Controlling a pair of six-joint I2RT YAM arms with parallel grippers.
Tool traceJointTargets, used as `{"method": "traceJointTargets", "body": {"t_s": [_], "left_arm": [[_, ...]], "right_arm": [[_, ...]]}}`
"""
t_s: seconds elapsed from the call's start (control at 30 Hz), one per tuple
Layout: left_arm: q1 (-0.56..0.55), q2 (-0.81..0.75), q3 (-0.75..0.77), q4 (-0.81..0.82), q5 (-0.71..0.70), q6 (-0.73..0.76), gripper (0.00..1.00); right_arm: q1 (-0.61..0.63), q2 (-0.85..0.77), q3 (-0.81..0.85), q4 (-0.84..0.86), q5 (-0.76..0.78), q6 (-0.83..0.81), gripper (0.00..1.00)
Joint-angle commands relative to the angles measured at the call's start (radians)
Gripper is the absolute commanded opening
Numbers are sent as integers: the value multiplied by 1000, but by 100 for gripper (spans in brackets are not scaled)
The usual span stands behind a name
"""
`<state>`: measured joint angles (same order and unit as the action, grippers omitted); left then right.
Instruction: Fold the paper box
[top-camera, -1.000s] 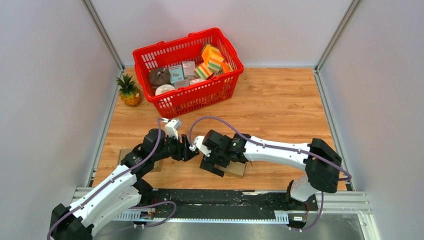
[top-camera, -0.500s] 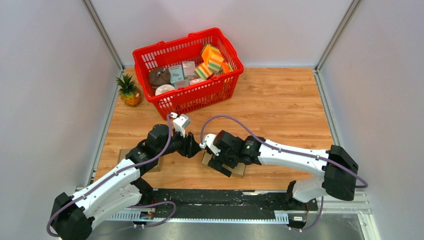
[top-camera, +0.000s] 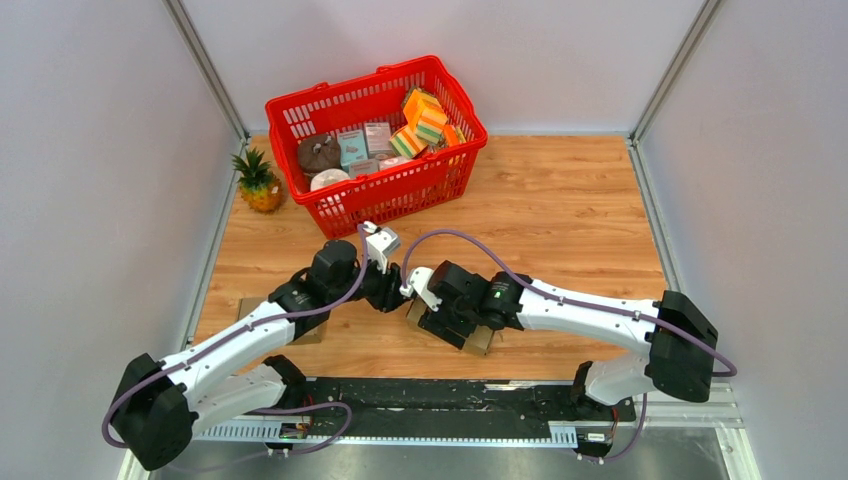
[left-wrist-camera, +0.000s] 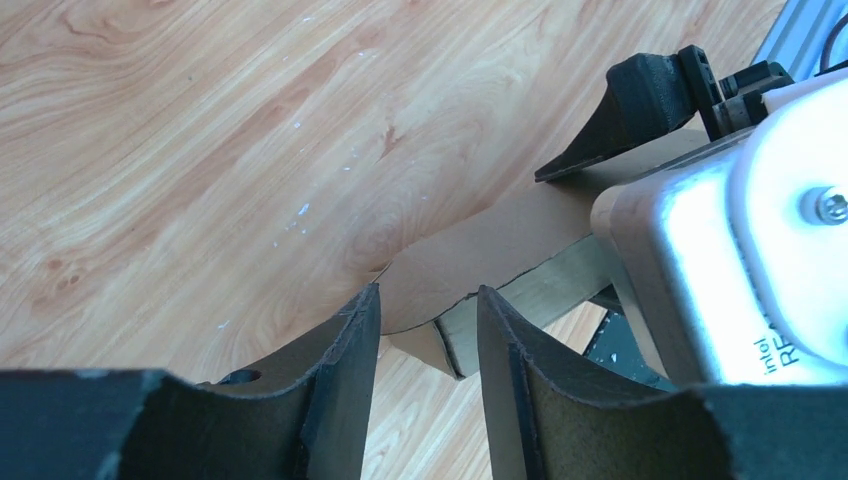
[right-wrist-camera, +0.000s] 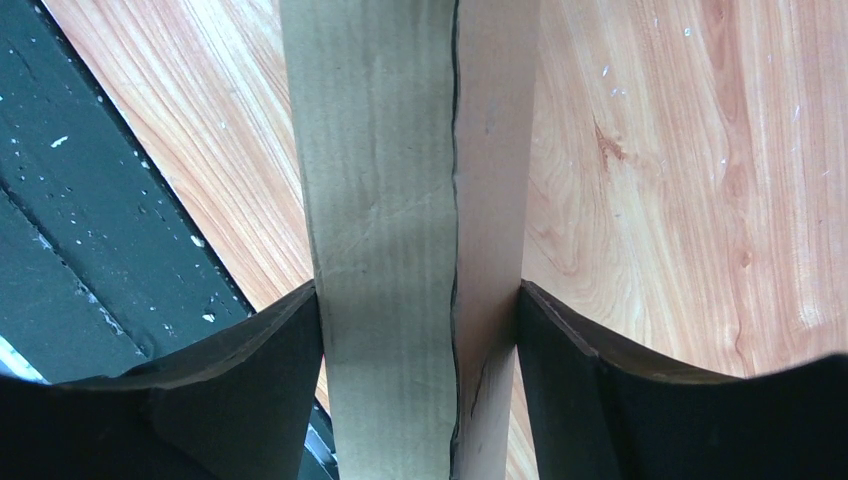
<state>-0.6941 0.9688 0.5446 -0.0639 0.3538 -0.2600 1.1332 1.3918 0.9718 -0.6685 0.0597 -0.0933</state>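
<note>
The paper box (top-camera: 478, 338) is a brown cardboard piece, partly folded, at the near middle of the wooden table. My right gripper (top-camera: 447, 322) is shut on it. In the right wrist view both fingers press the sides of the box (right-wrist-camera: 390, 180), around my right gripper (right-wrist-camera: 420, 290). My left gripper (top-camera: 392, 296) comes in from the left and stands open. In the left wrist view the rounded flap of the box (left-wrist-camera: 500, 245) reaches just between the tips of my left gripper (left-wrist-camera: 428, 292), with no gap on either side. A black finger of the right gripper (left-wrist-camera: 620, 110) rests on the box's far side.
A red basket (top-camera: 400, 190) full of small packages stands at the back. A small pineapple (top-camera: 258, 182) sits to its left. A second flat cardboard piece (top-camera: 248, 308) lies under the left arm. A black rail (top-camera: 450, 400) runs along the near edge.
The left arm has reached right until its fingertips meet the box flap. Both pairs of jaws have narrowed, and the right ones now clamp the box.
</note>
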Motion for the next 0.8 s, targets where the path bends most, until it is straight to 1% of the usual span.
{"method": "traceJointTargets", "body": {"t_s": [0.0,0.07,0.13,0.17,0.23,0.27,0.3,0.33,0.43,0.5,0.53,0.6,0.67,0.7,0.77], "left_arm": [[-18,27,58,6,17,67,48],[-22,36,67,-28,5,73,49],[-25,30,78,-68,-13,70,53],[-25,13,78,-77,-47,61,53],[-25,-18,69,-83,-58,32,53],[-25,-51,61,-77,-55,16,53],[-27,-70,40,-70,-59,5,53],[-25,-87,28,-45,-71,-4,54],[-24,-148,-21,7,-107,-7,54],[-24,-170,-57,45,-98,10,57],[-24,-167,-58,59,-98,21,61],[-24,-118,-32,59,-98,67,62],[-25,-38,17,44,-73,114,63],[-24,-12,37,23,-69,128,61],[-24,53,69,16,-9,181,59]], "right_arm": [[-9,-33,-1,43,-3,4,68],[-9,-27,1,41,5,4,68],[-10,-22,2,38,6,6,68],[-13,-22,2,38,8,7,68],[-15,-24,4,37,12,15,73],[-18,-27,5,33,20,20,76],[-18,-28,7,29,22,23,82],[-19,-30,8,26,23,33,84],[-24,-39,1,26,37,53,87],[-30,-40,-11,32,28,64,87],[-29,-37,-12,33,25,67,87],[-30,-40,-16,43,11,73,87],[-32,-50,-19,59,-9,75,86],[-32,-53,-25,61,-14,75,86],[-38,-56,-24,63,-26,75,86]]}}
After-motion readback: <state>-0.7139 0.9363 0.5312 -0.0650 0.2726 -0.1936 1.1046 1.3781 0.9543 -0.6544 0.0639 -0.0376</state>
